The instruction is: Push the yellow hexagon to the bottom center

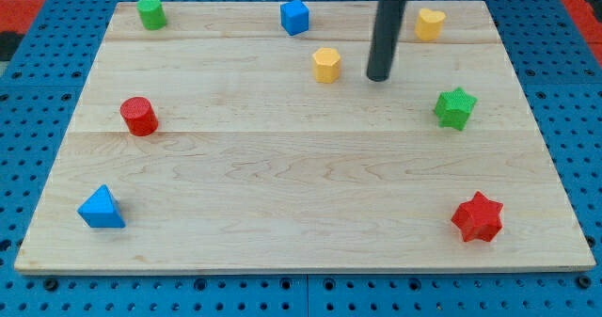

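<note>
Right, I'm looking down at a pale wooden tabletop (301, 195) made of long planks, sitting on a blue pegboard (28, 289) dotted with holes, with strips of red showing at the view's top corners. No writing or labels that I can read on anything, and no containers on the board, just loose blocks.

My tip (379, 76) is down near the view's top, right of centre. This rig carries a plain dark rod, so there's nothing on it to open or close. The yellow hexagon (326, 64) sits just beside the tip, on its left, with a small gap between them, not touching.

Along the view's top edge: a green cylinder (150, 12) at the left, a blue cube (294, 17) near the middle, a yellow heart (430, 23) to the right of the rod. A green star (455, 107) sits on the right, a red cylinder (139, 116) on the left. Bottom left, a blue triangle (101, 209); bottom right, a red star (478, 217).
</note>
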